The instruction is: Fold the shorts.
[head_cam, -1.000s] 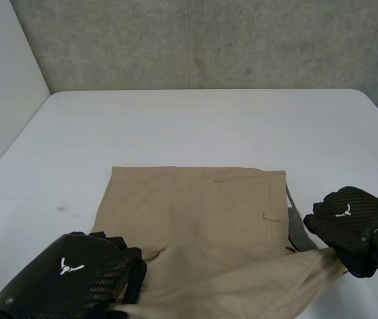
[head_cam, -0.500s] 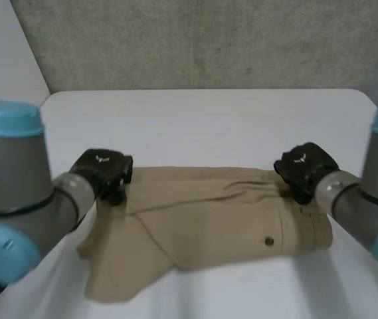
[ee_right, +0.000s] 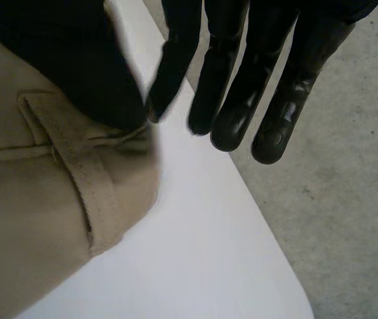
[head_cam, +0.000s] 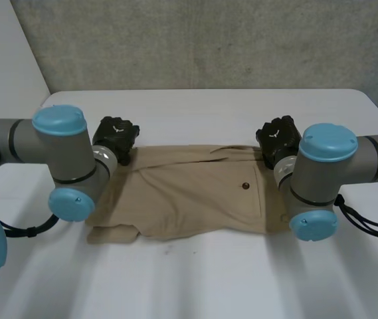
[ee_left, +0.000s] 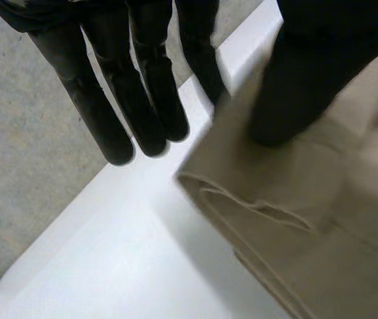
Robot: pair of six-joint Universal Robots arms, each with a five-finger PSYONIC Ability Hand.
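The tan shorts [head_cam: 195, 196] lie folded into a wide band across the middle of the white table, a button showing on the top layer. My left hand [head_cam: 115, 136] is at their far left corner. In the left wrist view its fingers [ee_left: 142, 80] reach straight out past the cloth edge [ee_left: 295, 219] while the thumb [ee_left: 308, 73] lies over the corner. My right hand [head_cam: 278, 135] is at the far right corner. There its fingers [ee_right: 255, 73] are straight over the table, and the thumb [ee_right: 62, 60] sits above the waistband corner [ee_right: 29, 199]. Both hands are open.
Both forearms and elbows [head_cam: 69, 166] [head_cam: 318, 179] hang over the ends of the shorts. Bare table [head_cam: 195, 279] stretches in front of the cloth. The table's far edge [head_cam: 202, 91] meets a concrete wall, and grey floor [ee_right: 348, 199] lies beyond its side edge.
Both hands have carried the near part of the shorts away from me to the far edge, folding them over. Their fingers have straightened out from a closed grip.
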